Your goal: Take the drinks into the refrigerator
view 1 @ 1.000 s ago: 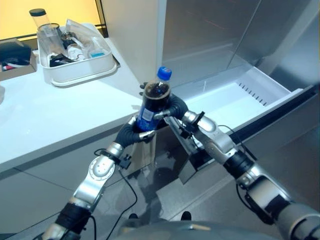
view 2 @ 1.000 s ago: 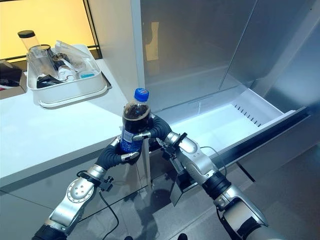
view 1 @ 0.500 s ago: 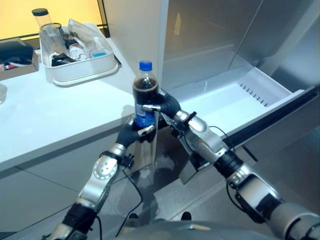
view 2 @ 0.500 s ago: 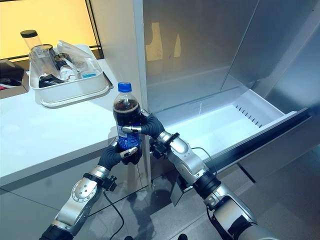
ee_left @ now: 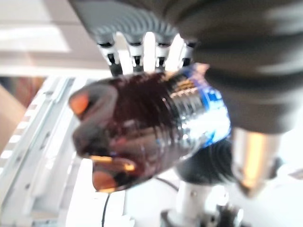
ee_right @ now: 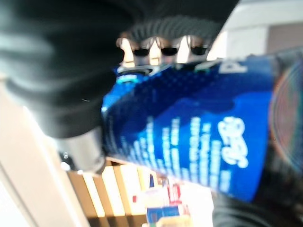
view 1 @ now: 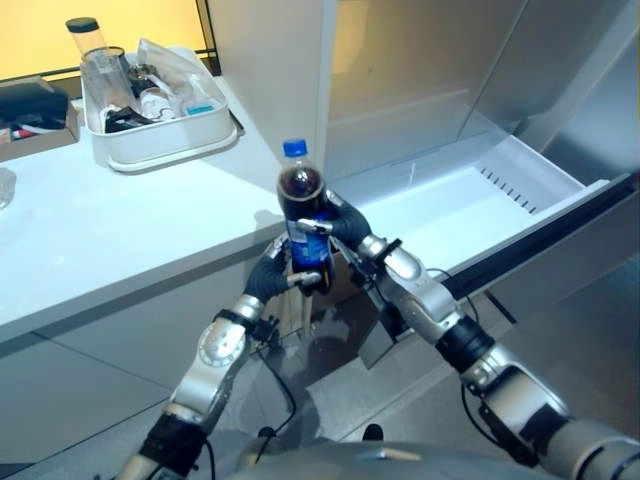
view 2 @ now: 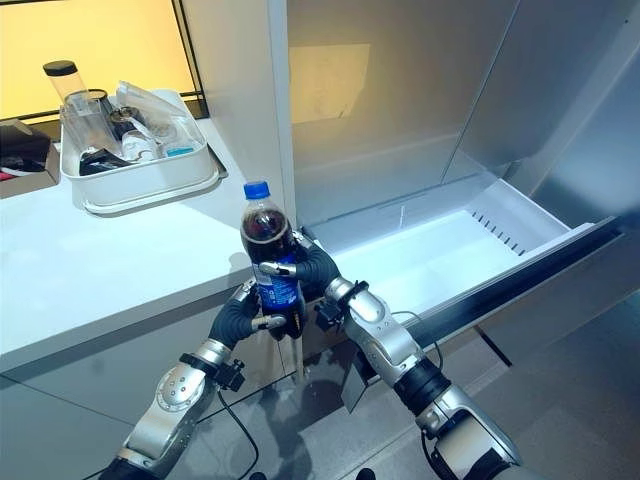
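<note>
Fingers (view 1: pixel 318 226) of right hand curled round cola bottle (view 1: pixel 303 216), blue cap up; left hand open beside it. Held upright off the bench (view 1: pixel 90 235) edge, just beside open refrigerator drawer (view 1: pixel 470 205). White tray (view 1: pixel 165 146) well apart on bench.

Only my right hand (view 2: pixel 312 267) grips the cola bottle (view 2: pixel 270 260) upright, fingers wrapped round it; my left hand is open beside it.

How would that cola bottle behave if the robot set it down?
The cola bottle looks nearly full of dark liquid, so probably heavy for its size. Tall and narrow, it may tip easily. Its smooth round body would likely roll; only the right robot hand clasps it.
</note>
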Available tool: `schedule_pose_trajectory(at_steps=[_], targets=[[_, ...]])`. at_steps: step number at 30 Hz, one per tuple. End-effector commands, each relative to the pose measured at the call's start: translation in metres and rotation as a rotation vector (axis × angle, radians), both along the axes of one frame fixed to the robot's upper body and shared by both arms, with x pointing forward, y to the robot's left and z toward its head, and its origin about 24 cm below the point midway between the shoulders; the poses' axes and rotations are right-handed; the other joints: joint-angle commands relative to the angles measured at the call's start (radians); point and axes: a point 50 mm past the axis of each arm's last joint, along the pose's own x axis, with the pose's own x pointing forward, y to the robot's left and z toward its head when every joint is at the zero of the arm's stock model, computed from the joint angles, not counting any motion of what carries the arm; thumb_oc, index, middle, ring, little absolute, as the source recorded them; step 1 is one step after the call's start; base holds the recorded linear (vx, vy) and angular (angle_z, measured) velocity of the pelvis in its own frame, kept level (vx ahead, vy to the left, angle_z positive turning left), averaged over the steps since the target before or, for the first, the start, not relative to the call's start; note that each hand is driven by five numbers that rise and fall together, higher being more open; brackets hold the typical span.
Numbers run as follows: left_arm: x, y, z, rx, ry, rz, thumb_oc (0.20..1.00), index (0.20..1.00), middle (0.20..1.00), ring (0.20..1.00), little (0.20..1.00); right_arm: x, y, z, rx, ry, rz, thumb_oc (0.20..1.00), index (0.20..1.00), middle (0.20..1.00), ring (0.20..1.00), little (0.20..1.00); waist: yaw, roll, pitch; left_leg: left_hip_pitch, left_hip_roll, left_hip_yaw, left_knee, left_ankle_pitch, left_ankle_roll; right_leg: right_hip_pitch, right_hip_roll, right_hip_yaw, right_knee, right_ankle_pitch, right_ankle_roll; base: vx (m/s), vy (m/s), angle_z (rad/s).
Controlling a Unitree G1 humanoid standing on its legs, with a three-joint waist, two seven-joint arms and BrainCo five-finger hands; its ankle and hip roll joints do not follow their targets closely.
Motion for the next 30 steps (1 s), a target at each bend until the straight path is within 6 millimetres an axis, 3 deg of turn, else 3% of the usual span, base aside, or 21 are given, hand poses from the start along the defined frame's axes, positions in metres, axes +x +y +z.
schedule_pose_trajectory(at_steps=[1, 5, 6, 7, 12, 22, 30], targets=[[0.002, 0.014, 0.025, -0.107, -0.115, 0.048, 1.000, 1.000, 1.000, 1.000, 1.000, 0.008, -0.063, 0.062, 0.130, -0.291, -0.283, 0.200, 0.200, 0.200, 0.200, 0.200, 0.017, -0.019, -0.025, -0.026, -0.044, -0.051, 0.000, -0.067, 0.048, 0.033, -0.018, -0.061, 0.018, -0.015, 0.049, -0.01, -0.011, 0.16], [-0.012, 0.028, 0.014, -0.097, -0.062, 0.091, 1.000, 1.000, 1.000, 1.000, 1.000, -0.005, -0.100, 0.072, 0.173, -0.370, -0.447, 0.200, 0.200, 0.200, 0.200, 0.200, 0.016, -0.023, -0.023, -0.036, -0.046, -0.058, 0.000, -0.065, 0.051, 0.025, -0.018, -0.064, 0.017, -0.014, 0.051, -0.01, -0.002, 0.09], [-0.012, 0.028, 0.014, -0.096, -0.062, 0.090, 1.000, 1.000, 1.000, 1.000, 1.000, -0.005, -0.100, 0.072, 0.173, -0.370, -0.447, 0.200, 0.200, 0.200, 0.200, 0.200, 0.016, -0.023, -0.024, -0.037, -0.046, -0.058, 0.000, -0.065, 0.051, 0.025, -0.018, -0.064, 0.017, -0.014, 0.051, 0.00, 0.000, 0.00], [-0.015, 0.034, 0.010, -0.086, -0.043, 0.115, 1.000, 1.000, 1.000, 1.000, 1.000, -0.011, -0.116, 0.077, 0.191, -0.408, -0.525, 0.200, 0.200, 0.200, 0.200, 0.200, 0.014, -0.025, -0.023, -0.041, -0.049, -0.061, 0.000, -0.064, 0.052, 0.023, -0.018, -0.066, 0.017, -0.014, 0.051, 0.00, 0.000, 0.00], [-0.018, 0.043, 0.006, -0.051, -0.027, 0.154, 1.000, 1.000, 1.000, 1.000, 1.000, -0.020, -0.144, 0.084, 0.211, -0.464, -0.663, 0.200, 0.200, 0.200, 0.200, 0.200, 0.009, -0.030, -0.022, -0.047, -0.052, -0.066, 0.000, -0.064, 0.054, 0.021, -0.017, -0.069, 0.016, -0.014, 0.053, 0.00, 0.002, 0.02], [-0.016, 0.039, 0.015, 0.021, -0.079, 0.080, 1.000, 1.000, 1.000, 1.000, 1.000, -0.015, -0.179, 0.099, 0.179, -0.525, -0.826, 0.200, 0.200, 0.200, 0.200, 0.200, 0.007, -0.033, -0.024, -0.052, -0.052, -0.068, 0.000, -0.066, 0.053, 0.015, -0.018, -0.067, 0.015, -0.013, 0.056, 0.00, 0.000, 0.00], [-0.019, 0.026, 0.024, 0.025, -0.111, -0.036, 1.000, 1.000, 1.000, 1.000, 1.000, 0.002, -0.199, 0.092, 0.025, -0.455, -0.880, 0.200, 0.200, 0.200, 0.200, 0.200, 0.009, -0.036, -0.018, -0.057, -0.053, -0.066, 0.000, -0.065, 0.053, 0.007, -0.016, -0.061, 0.015, -0.010, 0.058, 0.00, 0.000, 0.00]])
